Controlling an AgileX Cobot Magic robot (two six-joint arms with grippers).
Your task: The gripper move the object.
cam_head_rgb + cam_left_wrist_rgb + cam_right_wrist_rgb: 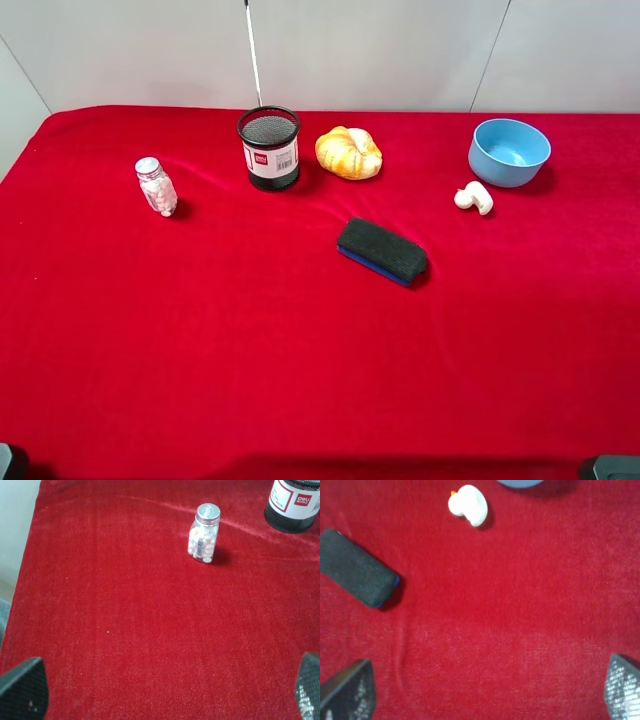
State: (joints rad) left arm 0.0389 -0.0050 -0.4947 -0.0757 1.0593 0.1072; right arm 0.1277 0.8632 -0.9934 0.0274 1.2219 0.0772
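Blue bowl point(509, 151) upright — untouched

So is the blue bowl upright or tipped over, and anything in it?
Upright and empty: the blue bowl sits rim up on the red cloth, pale inside bare.

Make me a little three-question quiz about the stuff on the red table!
1. True or false: the light-blue bowl has the white duck toy inside it.
2. What stands closest to the bread roll? A) pill bottle B) black mesh cup C) eraser block
3. Fill in: in the right wrist view, the right gripper is ____, holding nothing.

Key: 1 false, the duck sits on the red cloth beside the bowl. 2 B. 3 open.
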